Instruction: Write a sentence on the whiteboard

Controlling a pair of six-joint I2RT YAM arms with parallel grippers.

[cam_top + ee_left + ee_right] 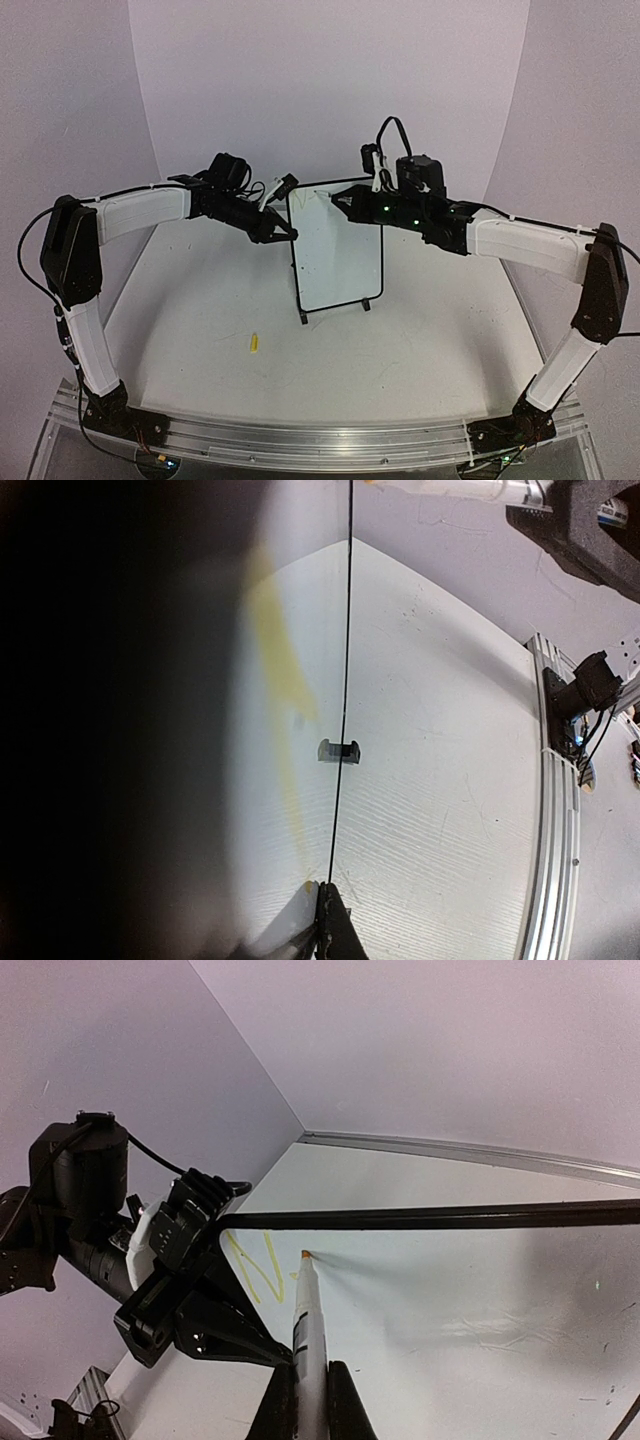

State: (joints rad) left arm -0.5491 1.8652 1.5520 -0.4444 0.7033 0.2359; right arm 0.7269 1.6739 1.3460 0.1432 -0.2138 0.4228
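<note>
Whiteboard (335, 250) stands upright on the bench (200, 300), centred, open room all around; left claw (287, 234) clamps its left edge, right claw (310, 1388) holds a marker (308, 1320), tip touching by the sentence's (255, 1265) yellow strokes.

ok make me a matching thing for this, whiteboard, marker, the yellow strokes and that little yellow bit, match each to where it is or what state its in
Column one:
1. whiteboard
2. marker
3. small yellow piece
4. yellow strokes

Column two:
a. lying loose on the table, in front of the board
b. held in the right tool, tip against the board
c. standing upright, its edge gripped by the left tool
d. on the board face, near its top corner beside the left tool

Pairs: 1-c, 2-b, 3-a, 4-d
</note>
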